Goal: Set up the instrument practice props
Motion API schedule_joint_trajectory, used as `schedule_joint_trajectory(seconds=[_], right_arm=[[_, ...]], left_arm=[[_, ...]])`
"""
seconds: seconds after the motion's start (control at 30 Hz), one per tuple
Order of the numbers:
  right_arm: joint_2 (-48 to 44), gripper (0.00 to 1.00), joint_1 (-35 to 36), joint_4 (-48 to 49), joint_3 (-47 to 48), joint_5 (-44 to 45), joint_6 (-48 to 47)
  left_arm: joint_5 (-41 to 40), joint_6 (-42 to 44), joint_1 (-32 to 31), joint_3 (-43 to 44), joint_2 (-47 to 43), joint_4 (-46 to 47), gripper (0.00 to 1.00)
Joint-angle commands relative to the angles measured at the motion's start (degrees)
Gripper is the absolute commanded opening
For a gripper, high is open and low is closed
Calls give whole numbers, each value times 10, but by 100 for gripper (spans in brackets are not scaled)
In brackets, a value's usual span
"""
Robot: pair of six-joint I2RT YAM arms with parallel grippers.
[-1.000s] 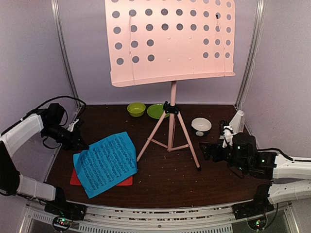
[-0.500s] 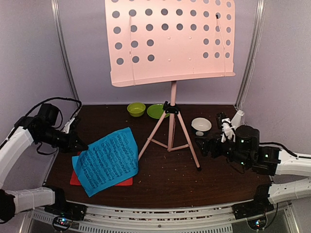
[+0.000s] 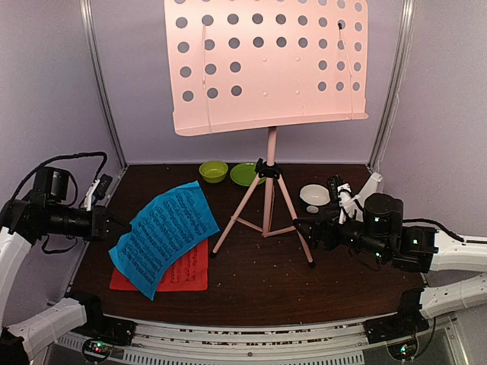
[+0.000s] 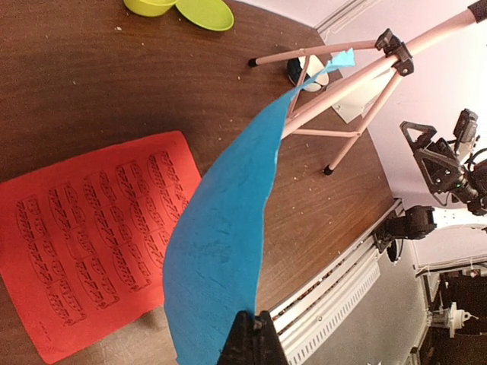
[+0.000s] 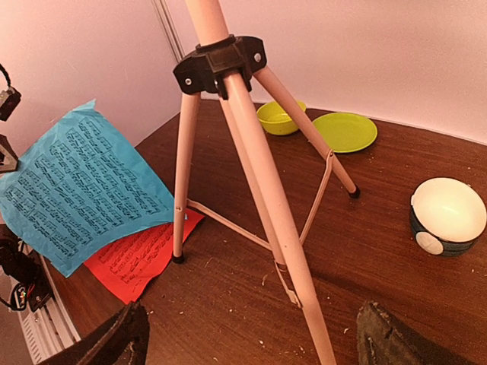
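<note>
Left gripper (image 3: 116, 226) pinches the blue sheet (image 3: 163, 232) up at frame left; right gripper (image 3: 304, 230) gapes beside the stand (image 3: 268, 163).

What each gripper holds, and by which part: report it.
The left gripper pinches the blue music sheet by its left edge; the right gripper is open and holds nothing.

Level: moderately bright, even; pink-violet cast on walls (image 3: 46, 76).
Source: overhead; stand desk (image 3: 266, 65) washed pale.
Shadows: soft, on surface (image 4: 91, 76) under blue sheet (image 4: 221, 228), just ahead of left end effector (image 4: 253, 338).
Focus: right end effector (image 5: 255, 342) tips dark, blurred.
Distortion: wrist views bend at edges.
</note>
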Motion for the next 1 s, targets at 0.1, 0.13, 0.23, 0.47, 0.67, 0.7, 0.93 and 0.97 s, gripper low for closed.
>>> schedule_joint_trajectory(seconds=[0.1,0.13,0.23,0.47,0.67,0.7,0.93,0.97], right_arm=[[-8,94,13,28,-12,5,14],[-10,94,14,28,-13,6,15],[-14,94,17,28,-18,7,16],[-2,94,18,41,-12,-6,2],[20,94,24,40,19,-37,-36],[22,94,27,36,26,-40,-44],[32,94,50,9,69,-57,-101],[33,94,53,7,73,-58,-106]], left_arm=[[42,-37,-2,-44,25,43,0],[46,-33,-2,-40,29,43,0],[50,-27,-2,-20,41,43,0],[84,-27,-18,32,49,28,0],[175,-48,-47,61,52,21,0],[192,-51,-56,69,49,22,0],[254,-36,-79,119,42,-23,0],[262,-38,-82,120,41,-24,0]])
